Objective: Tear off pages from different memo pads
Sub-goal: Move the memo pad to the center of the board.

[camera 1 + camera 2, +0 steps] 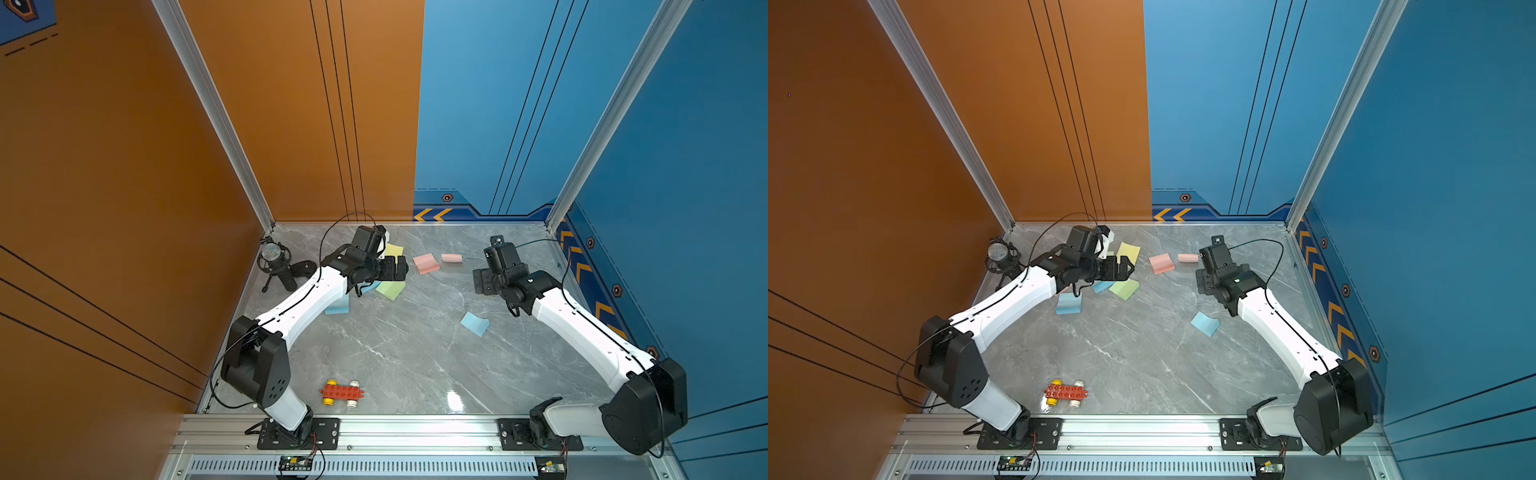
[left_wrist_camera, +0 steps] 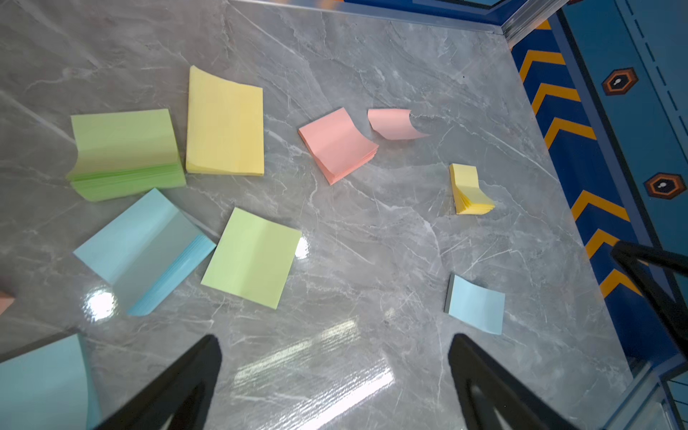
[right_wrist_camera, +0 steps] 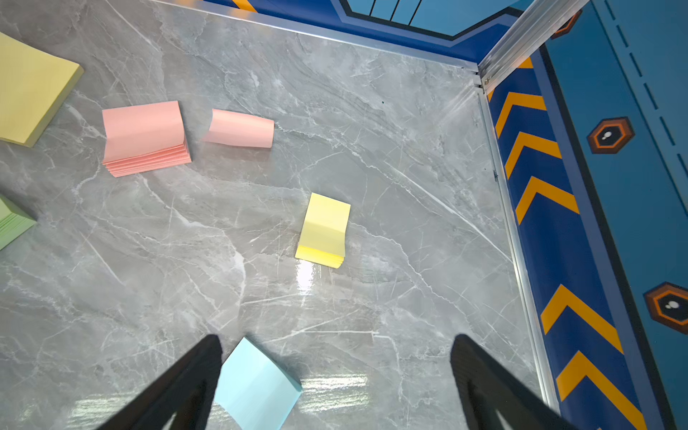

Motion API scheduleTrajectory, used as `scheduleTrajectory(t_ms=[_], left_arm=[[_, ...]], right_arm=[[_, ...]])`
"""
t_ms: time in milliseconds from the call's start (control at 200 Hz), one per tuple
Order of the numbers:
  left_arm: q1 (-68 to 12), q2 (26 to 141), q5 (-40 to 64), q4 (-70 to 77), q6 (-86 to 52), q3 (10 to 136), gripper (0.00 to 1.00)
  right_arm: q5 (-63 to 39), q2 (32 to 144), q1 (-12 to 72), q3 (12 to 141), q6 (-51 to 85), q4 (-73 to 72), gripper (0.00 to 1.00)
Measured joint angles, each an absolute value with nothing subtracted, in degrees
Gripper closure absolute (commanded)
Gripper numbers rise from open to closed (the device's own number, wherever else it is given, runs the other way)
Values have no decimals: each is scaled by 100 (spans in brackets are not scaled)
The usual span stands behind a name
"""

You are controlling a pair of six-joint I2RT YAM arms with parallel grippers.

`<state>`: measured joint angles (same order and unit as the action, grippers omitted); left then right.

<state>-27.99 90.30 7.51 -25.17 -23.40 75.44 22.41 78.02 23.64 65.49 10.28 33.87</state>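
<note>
Ahead of your empty, wide-open left gripper (image 2: 335,338), pinch the pink pad's (image 2: 337,149) flimsy page (image 2: 344,126) by its curled edge.

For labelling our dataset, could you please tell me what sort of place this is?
Probably a robot lab's enclosed recording cell: left arm and right arm bolted to an aluminium rail, printed panel walls, a tabletop microphone.

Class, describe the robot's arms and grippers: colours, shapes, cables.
The left arm and right arm have white shells on long links and black joint housings. Thin black cables run along both. The left gripper and right gripper are black, with tapered triangular fingers.
</note>
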Motion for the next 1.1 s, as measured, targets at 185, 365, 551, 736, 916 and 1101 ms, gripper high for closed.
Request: scheduleTrajectory(t_ms=[185,365,551,736,916,1101], left_arm=[[-3096,8031,408,-2528,-2331,6578,1],[-3675,7467,237,-2499,-2128,5959,1],[-4329,7588,104,-2401,-1833,5555,2],[-4431,7631,-75,-2038,-1660,5280,2],[-4434,7496,-248,-1422,-1581,4681,2],[-4434,7061,-419,-950,-1586,4202,2]], right_arm=[[1702,7968,2346,6549,1033,3299,4],[880,8619,2204,6683,1081,3194,5],[268,9432,1688,6849,1299,3138,6],[161,10191,1070,7041,1470,3124,7],[123,10783,869,7314,1549,3122,8],[126,11233,867,7623,1553,3131,15]])
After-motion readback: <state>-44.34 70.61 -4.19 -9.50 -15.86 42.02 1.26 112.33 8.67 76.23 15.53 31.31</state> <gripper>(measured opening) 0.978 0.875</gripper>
